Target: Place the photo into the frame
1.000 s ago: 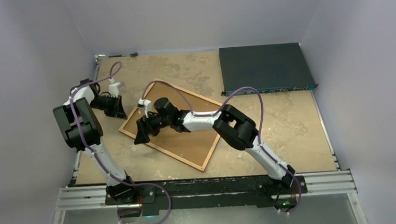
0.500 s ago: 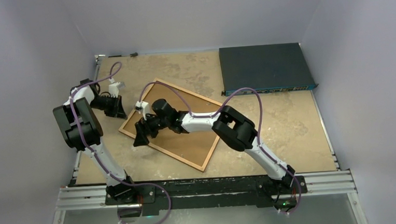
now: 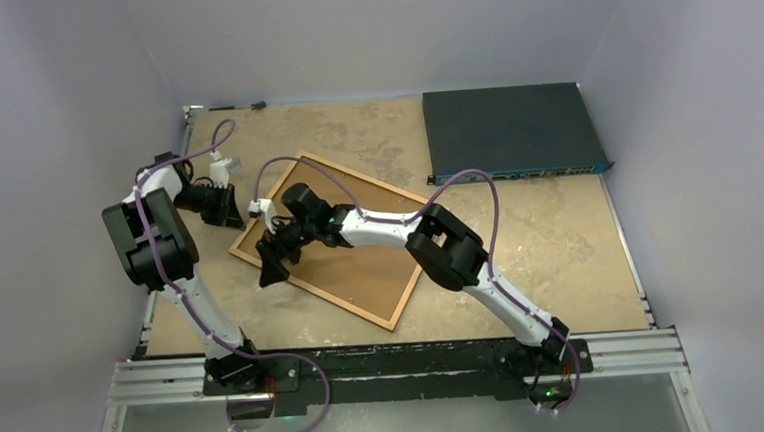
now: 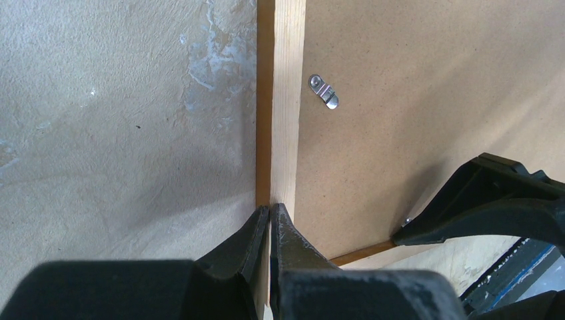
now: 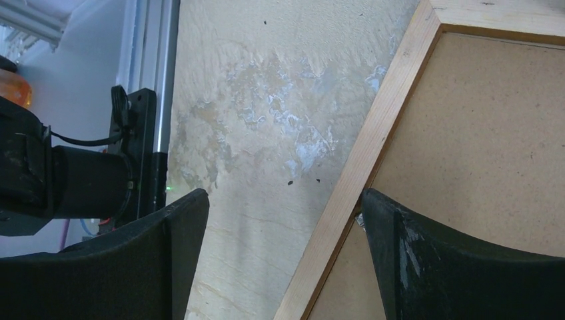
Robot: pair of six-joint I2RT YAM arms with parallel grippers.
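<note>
1. We see the frame lying back up on the counter, set at a slant, with one corner pointing toward the arm bases.
2. A plain brown backing board fills the frame's opening, inside the pale wooden rail.
3. In the left wrist view, a small metal clip sits on the board, just beside the rail.
4. The left hand is clenched. Its two fingers are pressed together and we see nothing between them.
5. The left hand's fingertips sit right at the outer edge of the rail, at the frame's left side. We cannot tell whether they press on the wood.
6. The right hand is released, with its fingers spread wide.
7. The right hand hangs across the rail near the frame's left corner. One finger is over bare counter and the other is over the backing board, so the rail runs between them.
8. We cannot tell whether either of the right hand's fingers touches the wood.
9. From above, the two hands are near each other on either side of the frame's left corner. The left hand is farther from the bases.
10. A flat dark blue box lies at the far right of the counter, close to the frame.
</note>
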